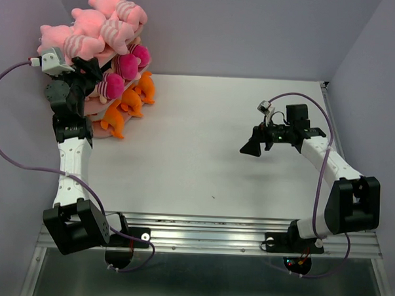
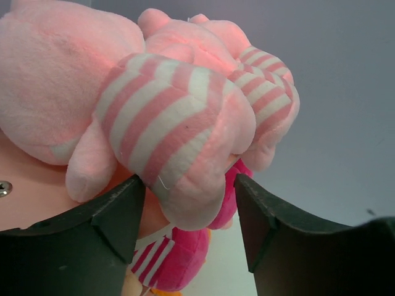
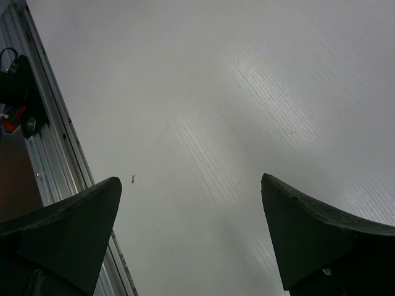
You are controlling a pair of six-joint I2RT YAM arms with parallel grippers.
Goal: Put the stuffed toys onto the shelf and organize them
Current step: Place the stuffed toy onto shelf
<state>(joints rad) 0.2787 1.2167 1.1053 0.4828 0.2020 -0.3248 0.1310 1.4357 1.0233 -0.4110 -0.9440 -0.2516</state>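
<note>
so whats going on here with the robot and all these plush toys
The left claw is up at the pink shelf, its jaws apart on either side of a pink striped toy on the top tier. Magenta dolls and orange toys sit on the tiers below. The right claw hangs open and empty over the table.

- Your left arm (image 1: 72,159): white link shells, black joint housings, thin purple cable (image 1: 16,66) looping alongside.
- Your right arm (image 1: 328,157) matches, plus a small green light (image 1: 279,134).
- Both end in matte black wedge-shaped fingers (image 3: 68,240).
</note>
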